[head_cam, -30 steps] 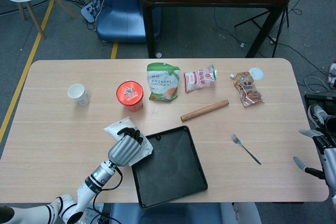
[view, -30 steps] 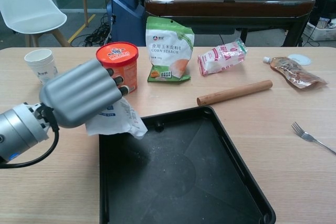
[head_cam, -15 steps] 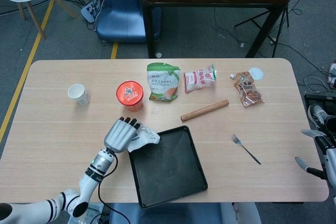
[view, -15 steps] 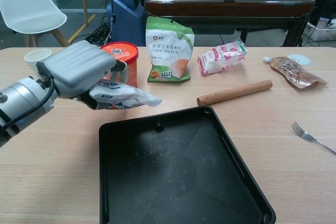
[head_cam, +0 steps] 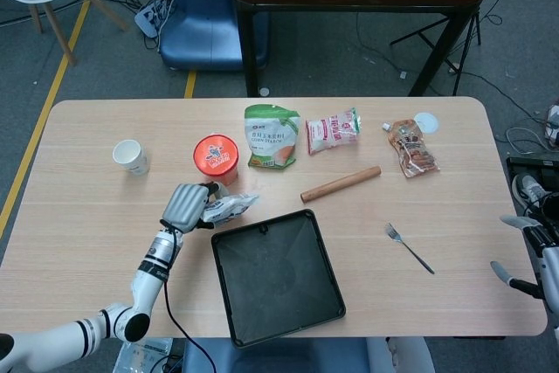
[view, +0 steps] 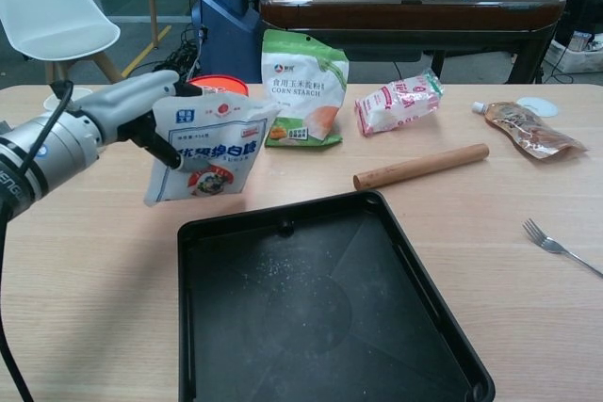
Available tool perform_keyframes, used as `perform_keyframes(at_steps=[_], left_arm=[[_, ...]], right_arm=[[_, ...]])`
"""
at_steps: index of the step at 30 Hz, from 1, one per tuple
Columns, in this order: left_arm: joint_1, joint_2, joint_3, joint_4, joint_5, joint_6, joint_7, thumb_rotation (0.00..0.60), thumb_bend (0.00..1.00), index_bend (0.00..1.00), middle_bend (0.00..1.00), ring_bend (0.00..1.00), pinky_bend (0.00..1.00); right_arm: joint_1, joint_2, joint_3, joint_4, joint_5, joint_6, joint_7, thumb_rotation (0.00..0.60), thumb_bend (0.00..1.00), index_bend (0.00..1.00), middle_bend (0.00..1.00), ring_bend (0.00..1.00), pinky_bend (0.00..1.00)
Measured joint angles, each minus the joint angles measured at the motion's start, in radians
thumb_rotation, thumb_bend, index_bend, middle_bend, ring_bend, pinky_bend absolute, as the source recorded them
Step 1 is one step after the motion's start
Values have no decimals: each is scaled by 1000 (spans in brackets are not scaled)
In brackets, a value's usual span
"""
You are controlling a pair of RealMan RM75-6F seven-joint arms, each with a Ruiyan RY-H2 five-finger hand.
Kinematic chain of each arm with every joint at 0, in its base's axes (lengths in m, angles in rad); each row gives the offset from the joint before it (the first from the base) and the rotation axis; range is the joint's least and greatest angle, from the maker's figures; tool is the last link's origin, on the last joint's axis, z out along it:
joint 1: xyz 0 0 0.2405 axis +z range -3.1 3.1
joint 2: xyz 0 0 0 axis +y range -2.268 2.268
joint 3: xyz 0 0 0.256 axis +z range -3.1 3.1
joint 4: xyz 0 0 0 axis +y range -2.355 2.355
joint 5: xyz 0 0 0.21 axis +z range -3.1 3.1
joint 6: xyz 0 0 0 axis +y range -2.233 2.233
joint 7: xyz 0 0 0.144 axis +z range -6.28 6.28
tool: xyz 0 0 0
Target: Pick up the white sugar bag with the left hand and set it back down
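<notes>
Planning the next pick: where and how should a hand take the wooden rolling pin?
Grip the wooden rolling pin at its middle, coming from above with fingers across its width. It lies flat on the table, slanted, with bare space along both long sides.

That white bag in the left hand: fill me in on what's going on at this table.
The robot's left hand holds the white sugar bag by its top, down at table level near the red tub and beside the black tray. The bag is held with its printed face toward the chest view. It has not been let go yet. The right hand waits at the table's right edge, holding nothing.
</notes>
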Motion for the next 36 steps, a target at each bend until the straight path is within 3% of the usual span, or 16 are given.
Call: perform_keyframes(at_steps=[13, 23, 29, 32, 36], left_arm=[[-31, -7, -17, 88, -54, -124, -296, 600, 210, 393, 627, 552, 633], [-78, -33, 3, 194, 5, -172, -444, 600, 210, 387, 601, 515, 569], [-108, -51, 28, 243, 48, -199, -526, 600, 210, 341, 482, 413, 512], [-122, -60, 37, 266, 58, -213, -554, 600, 210, 277, 383, 333, 467], [-133, -67, 42, 280, 67, -218, -587, 600, 195, 208, 324, 284, 436]], right_arm=[[-1, 0, -1, -4, 2, -2, -7, 600, 175, 280, 309, 189, 191], [-7, 2, -2, -3, 7, 2, -6, 600, 175, 280, 309, 189, 192], [-12, 2, -2, -2, 15, 4, -5, 600, 175, 279, 309, 189, 192], [-14, 3, -1, -2, 18, 5, -6, 600, 175, 279, 309, 189, 192], [-14, 2, 0, -2, 21, 1, -7, 600, 175, 280, 309, 189, 192]])
